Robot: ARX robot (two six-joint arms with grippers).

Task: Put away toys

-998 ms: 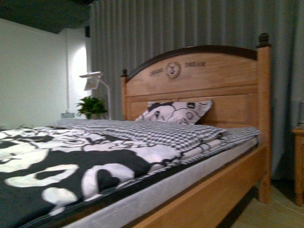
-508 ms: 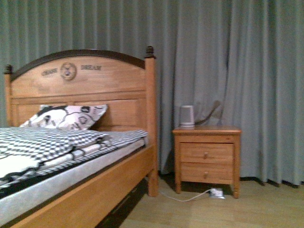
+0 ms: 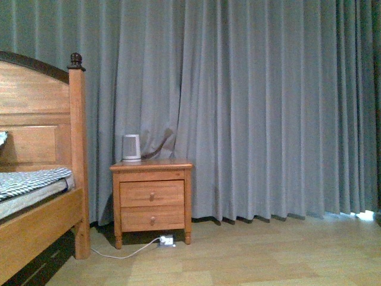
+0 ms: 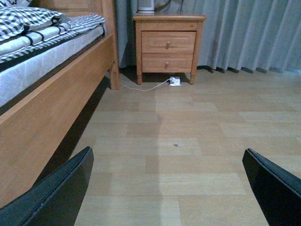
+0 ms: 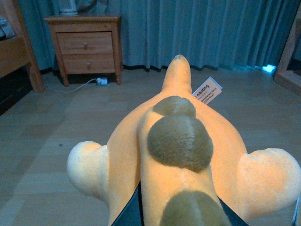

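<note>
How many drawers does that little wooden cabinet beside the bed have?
2. The upper drawer sits just under the top of the nightstand; the lower drawer is directly beneath it. None seems hidden.

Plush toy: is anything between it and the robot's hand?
No, nothing. The right gripper holds the orange plush toy, with its dark fingers tucked against the toy, above the wooden floor. Where the toy should go isn't shown.

The front view has swung right, bed (image 3: 37,221) sliding leftward, nightstand (image 3: 152,199) appearing.
</note>
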